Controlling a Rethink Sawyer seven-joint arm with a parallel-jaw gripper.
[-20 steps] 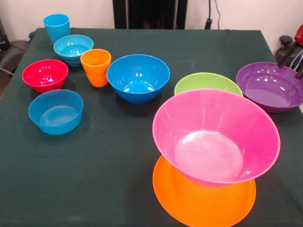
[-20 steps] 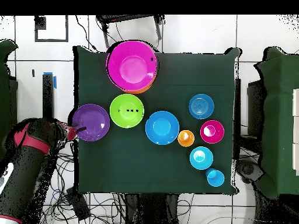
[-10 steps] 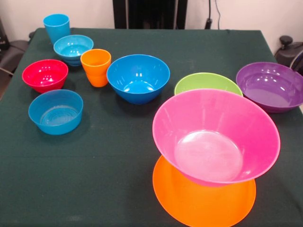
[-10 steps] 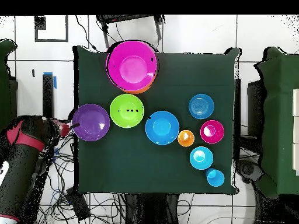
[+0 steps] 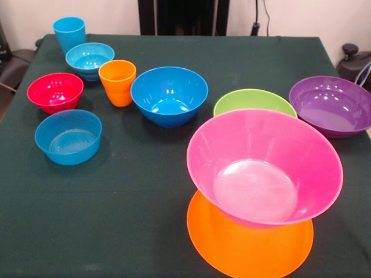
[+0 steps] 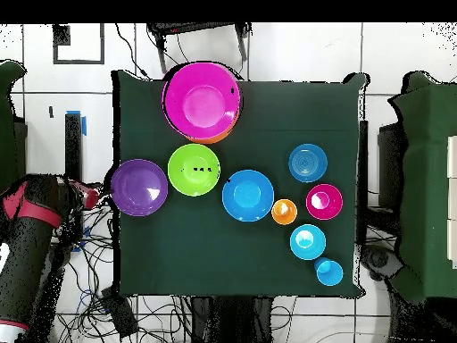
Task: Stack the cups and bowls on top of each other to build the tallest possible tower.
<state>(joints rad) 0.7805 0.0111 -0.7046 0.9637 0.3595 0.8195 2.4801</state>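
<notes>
The desk point(image 5: 145, 220) is covered by a dark green cloth, and everything for the tower is spread across it. The orange bowl point(image 5: 249, 246) is laid at the front as the base, and the pink bowl point(image 5: 264, 167) is seated on it, tilted slightly; the tower is judged barely begun. The purple bowl point(image 5: 331, 105) is set alone at the desk's edge, with the green bowl point(image 5: 254, 102) just behind the pink one and the big blue bowl point(image 5: 169, 95) further along, probably so each can be taken in order of size. The small pieces are grouped apart: a light blue bowl point(image 5: 68, 136), the red bowl point(image 5: 55, 91), another light blue bowl point(image 5: 89, 59), the orange cup point(image 5: 117, 82) and the blue cup point(image 5: 69, 33).

The arm point(image 6: 31, 241) is seen off the desk beside the purple bowl; whether the fingers are wide or narrow cannot be told.

No writing or brand can be read.
</notes>
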